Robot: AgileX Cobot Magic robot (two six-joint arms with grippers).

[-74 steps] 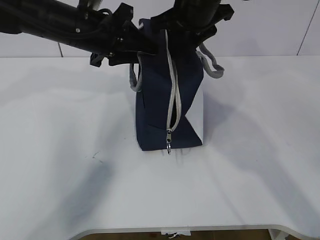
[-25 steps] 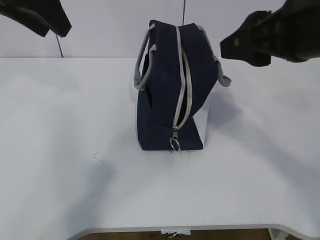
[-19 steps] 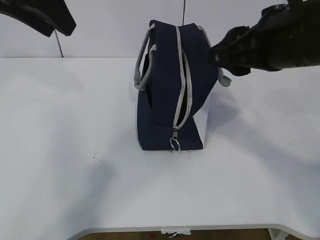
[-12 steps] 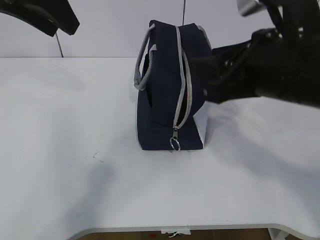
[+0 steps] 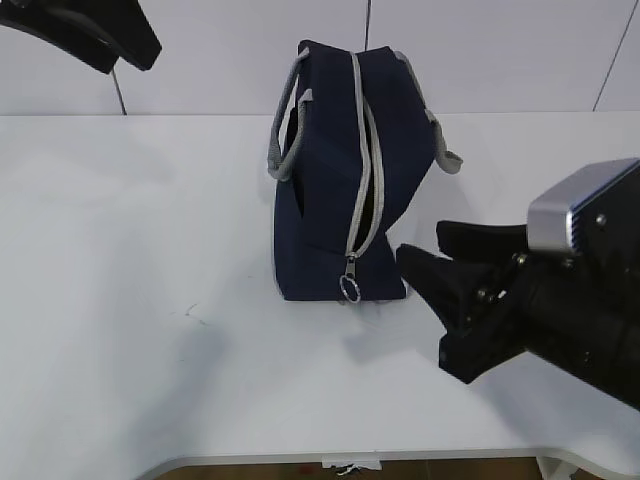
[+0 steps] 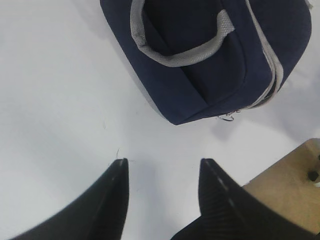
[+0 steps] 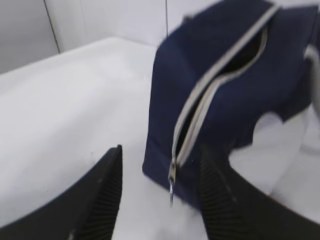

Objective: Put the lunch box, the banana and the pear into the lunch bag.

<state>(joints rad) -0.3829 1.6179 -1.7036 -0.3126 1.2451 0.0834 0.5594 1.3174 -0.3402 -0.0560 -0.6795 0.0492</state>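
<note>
Lunch bag (image 5: 335, 190) upright mid worktop (image 5: 150, 350), zip part open. Right tool (image 5: 432, 262) near bag's right, half open, empty. Left tool (image 6: 162, 172) half open, empty.

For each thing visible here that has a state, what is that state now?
lunch bag: upright on the table
zipper: partly open, gap showing
ring pull: hanging at the bag's lower end
left gripper: open, empty
right gripper: open, empty
</note>
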